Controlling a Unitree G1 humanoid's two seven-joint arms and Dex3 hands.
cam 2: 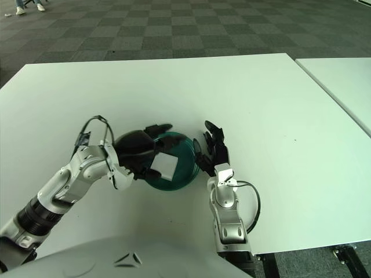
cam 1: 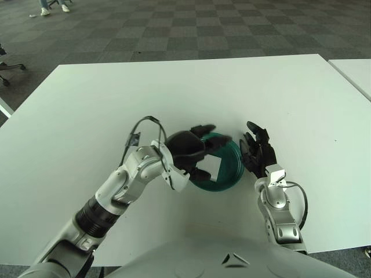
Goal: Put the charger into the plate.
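A white surface (cam 1: 174, 87) stands on a floor of dark checkered carpet tiles (cam 1: 174, 29). Toward its near edge, the left hand (cam 1: 188, 152) reaches in from the left, its fingers open above the white charger (cam 1: 210, 166), which lies on the left part of the dark green plate (cam 1: 232, 168). Just to the right of the plate, the right hand (cam 1: 258, 152) shows with its fingers spread and holding nothing.
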